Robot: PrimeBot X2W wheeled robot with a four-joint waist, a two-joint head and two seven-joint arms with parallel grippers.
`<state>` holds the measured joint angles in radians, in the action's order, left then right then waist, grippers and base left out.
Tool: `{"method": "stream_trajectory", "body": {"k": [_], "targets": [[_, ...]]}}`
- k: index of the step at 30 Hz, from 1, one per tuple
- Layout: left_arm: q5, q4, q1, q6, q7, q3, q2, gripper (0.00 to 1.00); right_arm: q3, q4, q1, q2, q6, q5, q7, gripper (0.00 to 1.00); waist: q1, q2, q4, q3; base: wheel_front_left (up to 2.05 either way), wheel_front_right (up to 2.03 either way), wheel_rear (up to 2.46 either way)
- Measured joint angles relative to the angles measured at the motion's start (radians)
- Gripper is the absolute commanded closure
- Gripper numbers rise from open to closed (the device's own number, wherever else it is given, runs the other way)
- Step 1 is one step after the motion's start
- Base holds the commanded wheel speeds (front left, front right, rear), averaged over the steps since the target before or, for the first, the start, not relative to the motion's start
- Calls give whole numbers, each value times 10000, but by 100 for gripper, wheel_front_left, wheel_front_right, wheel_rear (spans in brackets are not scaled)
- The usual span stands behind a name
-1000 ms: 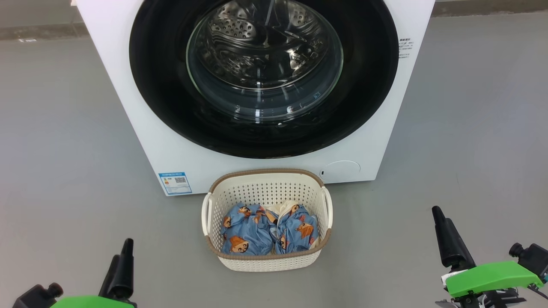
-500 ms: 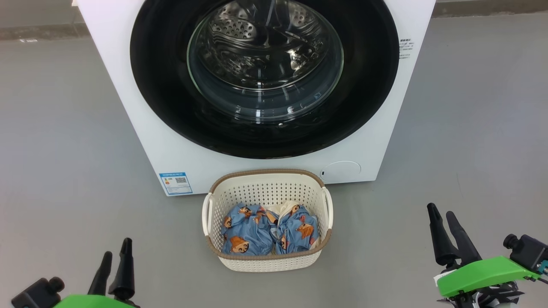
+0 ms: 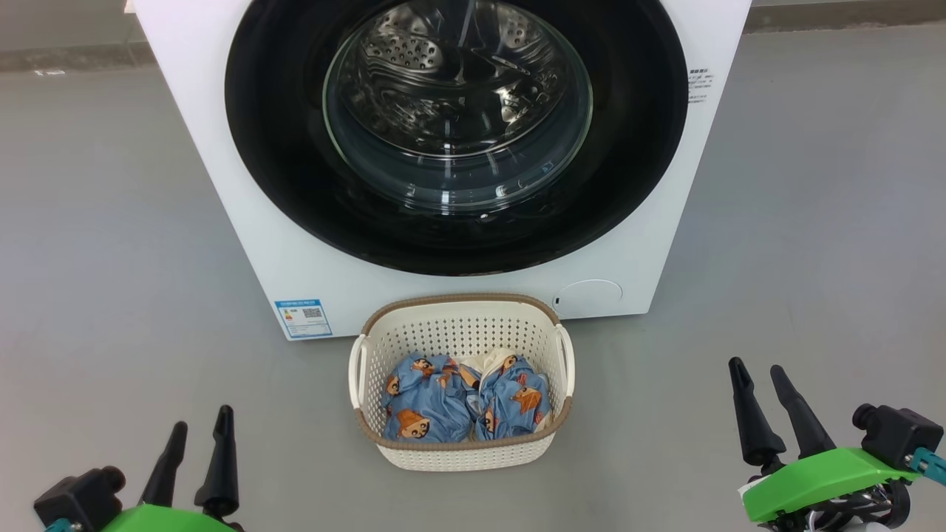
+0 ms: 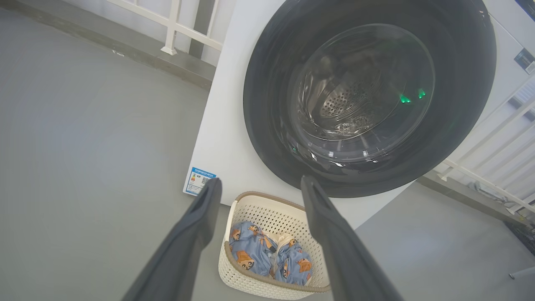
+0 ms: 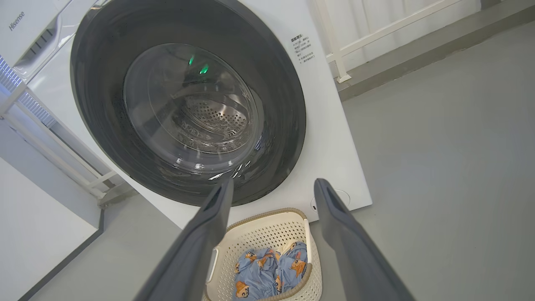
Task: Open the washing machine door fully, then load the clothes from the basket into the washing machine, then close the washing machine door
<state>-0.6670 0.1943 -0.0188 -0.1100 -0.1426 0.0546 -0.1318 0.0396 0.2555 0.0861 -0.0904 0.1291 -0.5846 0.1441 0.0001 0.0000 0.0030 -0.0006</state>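
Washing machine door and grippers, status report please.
Left gripper open, empty. Right gripper open, empty. Washing machine door shut. Clothes in basket, close before washing machine; nothing against door.

Floor [image 3: 96,222] here is just plain smooth grey with a bit of a sheen. Along the back runs a low concrete kerb [image 3: 66,56], slightly darker, with a white railing [image 4: 174,25] standing on it. There's a tiny pale scrap [image 3: 46,70] lying just in front of the kerb. Off to one side there's a white wall [image 5: 33,209] with a dark skirting strip [image 5: 62,260] along its foot.
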Motion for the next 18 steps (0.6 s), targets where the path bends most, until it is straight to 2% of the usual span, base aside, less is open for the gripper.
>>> {"method": "stream_trajectory", "body": {"k": [18], "targets": [[2243, -174, 28, 15, -514, 153, -115, 0, -13, 207, 199, -40, 0, 2382, 518, 0, 0, 0, 7, -15, 0, 0, 0]]}}
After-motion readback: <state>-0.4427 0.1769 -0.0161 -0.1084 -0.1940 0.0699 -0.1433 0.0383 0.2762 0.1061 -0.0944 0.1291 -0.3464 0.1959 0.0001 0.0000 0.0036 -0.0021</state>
